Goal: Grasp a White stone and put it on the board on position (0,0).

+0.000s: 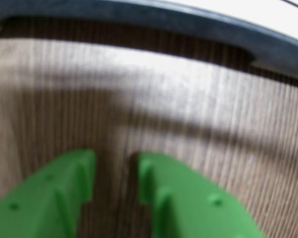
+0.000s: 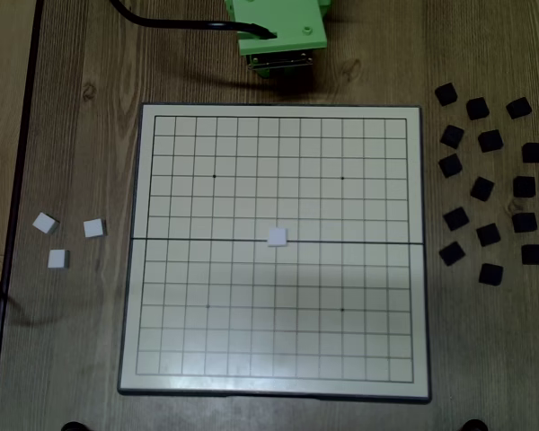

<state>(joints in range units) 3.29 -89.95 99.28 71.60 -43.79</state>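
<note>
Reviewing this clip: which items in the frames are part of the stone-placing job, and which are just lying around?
Part of the job:
- White stone, lying at the board's centre crossing on the seam
- board
- gripper, empty over bare wood beside the board's rim, fingers a little apart

Lying about:
- three spare white tiles on the table, left of the board in the fixed view
- black pieces scattered to its right

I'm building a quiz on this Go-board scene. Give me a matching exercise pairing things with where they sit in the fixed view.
Things:
1. White stone
2. Three spare white tiles
3. Black pieces
4. Gripper

Places:
A. Table, right of the board
B. Beyond the board's top edge
C. Board's centre, on the middle seam
D. Table, left of the board

Pairs: 1-C, 2-D, 3-A, 4-B
</note>
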